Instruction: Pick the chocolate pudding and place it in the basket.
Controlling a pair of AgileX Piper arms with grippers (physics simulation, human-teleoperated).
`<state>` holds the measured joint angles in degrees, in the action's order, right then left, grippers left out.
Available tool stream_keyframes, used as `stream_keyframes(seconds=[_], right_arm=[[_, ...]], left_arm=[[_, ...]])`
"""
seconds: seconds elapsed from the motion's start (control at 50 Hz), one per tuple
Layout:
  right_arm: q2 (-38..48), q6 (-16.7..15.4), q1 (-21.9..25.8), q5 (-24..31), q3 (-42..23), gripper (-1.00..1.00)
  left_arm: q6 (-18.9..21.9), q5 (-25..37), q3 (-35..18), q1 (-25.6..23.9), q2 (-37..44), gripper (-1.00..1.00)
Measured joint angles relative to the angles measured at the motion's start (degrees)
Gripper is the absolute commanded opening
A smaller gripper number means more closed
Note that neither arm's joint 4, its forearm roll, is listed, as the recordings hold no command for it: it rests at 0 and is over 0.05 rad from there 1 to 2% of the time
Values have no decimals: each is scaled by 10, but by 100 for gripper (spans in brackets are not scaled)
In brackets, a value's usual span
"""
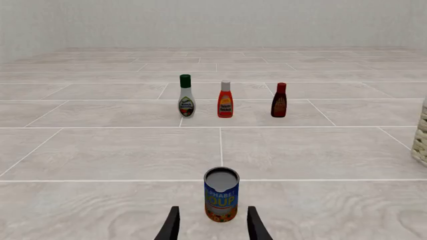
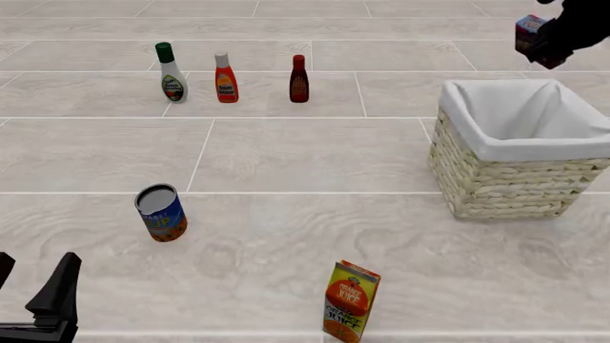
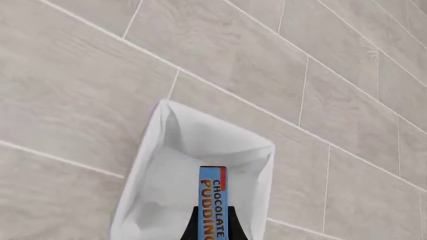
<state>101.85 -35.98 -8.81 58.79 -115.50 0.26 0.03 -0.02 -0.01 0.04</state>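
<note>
Right gripper (image 3: 213, 227) is clamped on the chocolate pudding (image 3: 213, 200), its two dark fingers pressing the carton's narrow sides. From the right wrist view the carton shows a light blue face edged in dark brown, with a red patch near the far end and the words CHOCOLATE PUDDING printed along its length in dark and orange letters. It hangs in the air directly over the basket (image 3: 133, 200), whose white cloth lining fills the space beneath it. In the front view the carton (image 2: 527, 32) appears at the upper right, a small box with reddish-brown side and pale blue top, held by the dark gripper (image 2: 548, 43) high above and behind the basket (image 2: 505, 182). That basket is square, woven of pale straw, with the white cloth folded over its rim; nothing shows inside it.

Left gripper (image 1: 212, 227) has its fingers spread apart, hovering low over the tiled surface, with the soup can (image 1: 221, 195) standing upright just ahead of the gap between them. The can (image 2: 161, 213) is blue and orange with a grey top. An orange juice carton (image 2: 350, 301) stands near the front edge. Three bottles stand in a row far back: a white one with green cap (image 2: 171, 73), an orange-red one (image 2: 226, 78) and a dark red one (image 2: 298, 79)
</note>
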Motion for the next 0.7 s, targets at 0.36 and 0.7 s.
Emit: stream_keyframes(seconds=[0.36, 0.7], right_arm=[[45, -10, -2, 18, -45, -100], [71, -9, -5, -1, -38, -100]], left_arm=[[0, 0, 0, 0, 0, 100], [0, 0, 0, 0, 0, 100]])
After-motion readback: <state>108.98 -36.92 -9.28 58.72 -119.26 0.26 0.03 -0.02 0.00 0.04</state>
